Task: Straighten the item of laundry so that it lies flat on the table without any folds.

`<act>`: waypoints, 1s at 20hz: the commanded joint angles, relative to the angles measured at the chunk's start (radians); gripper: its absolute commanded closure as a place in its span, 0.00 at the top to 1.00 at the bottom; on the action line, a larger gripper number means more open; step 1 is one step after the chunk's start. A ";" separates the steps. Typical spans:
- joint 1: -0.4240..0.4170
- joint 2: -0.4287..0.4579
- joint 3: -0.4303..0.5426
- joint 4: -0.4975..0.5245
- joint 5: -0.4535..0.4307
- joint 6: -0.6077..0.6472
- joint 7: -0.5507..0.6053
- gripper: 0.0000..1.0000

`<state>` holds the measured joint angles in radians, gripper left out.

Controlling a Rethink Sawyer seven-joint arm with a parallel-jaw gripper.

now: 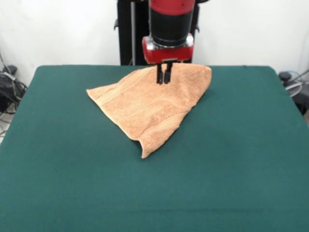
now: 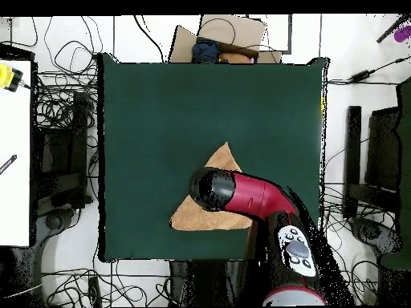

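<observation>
A single dark green table (image 1: 63, 183) fills most of the front view, set before a white wall with a black stand behind it, while from overhead its surroundings are a pale floor strewn with black cables, with a white bench at one side and a cardboard box (image 2: 229, 36) beyond the far edge. One orange-tan terry towel (image 1: 145, 108) lies on the half of the table nearer the robot, folded into a rough triangle with a woven band along its lower edge and one corner pointing toward the table's middle. One red and black arm comes down over it, and its one gripper (image 1: 163, 77) hangs at the towel's upper part with the two dark fingers close together, nearly pressed, though whether they pinch cloth cannot be told.
</observation>
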<state>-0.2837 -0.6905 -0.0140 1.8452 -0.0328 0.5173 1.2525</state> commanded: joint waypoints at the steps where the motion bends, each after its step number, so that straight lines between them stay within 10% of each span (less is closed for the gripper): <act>1: -0.028 -0.074 0.040 0.113 0.057 -0.031 0.215 0.00; 8: -0.062 -0.032 0.068 0.106 0.047 -0.102 0.189 0.00; 14: -0.329 0.272 0.258 0.058 -0.077 -0.408 0.029 0.00; 20: -0.398 0.404 0.300 -0.009 -0.209 -0.519 0.046 0.00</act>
<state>-0.6546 -0.4747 0.1344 1.8595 -0.1321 0.0546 1.2525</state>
